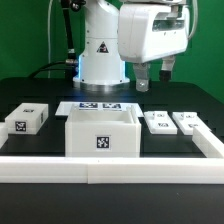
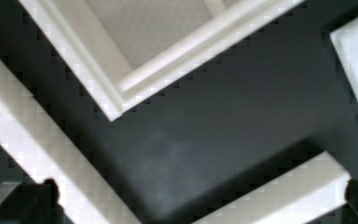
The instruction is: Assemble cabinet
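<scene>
Black tabletop (image 1: 40,95), green backdrop: the cabinet body (image 1: 101,133) sits open-topped at centre front, no panels fitted. The claw (image 1: 154,80) hangs with fingers apart and empty above bare tabletop; next, move over a small panel (image 1: 158,122) (probably the first pick), descend squarely and close on it.

Counting up on the counter (image 1: 35,92) now. One big white box body (image 1: 100,128), just the one. Small white blocks, three of them: first block (image 1: 27,119), second block (image 1: 158,122), third block (image 1: 187,122). That makes four tagged white pieces in all. One marker board (image 1: 100,105). Several white rails (image 1: 60,168). One arm (image 1: 150,35), one claw (image 1: 153,74), two fingers (image 1: 141,76).
</scene>
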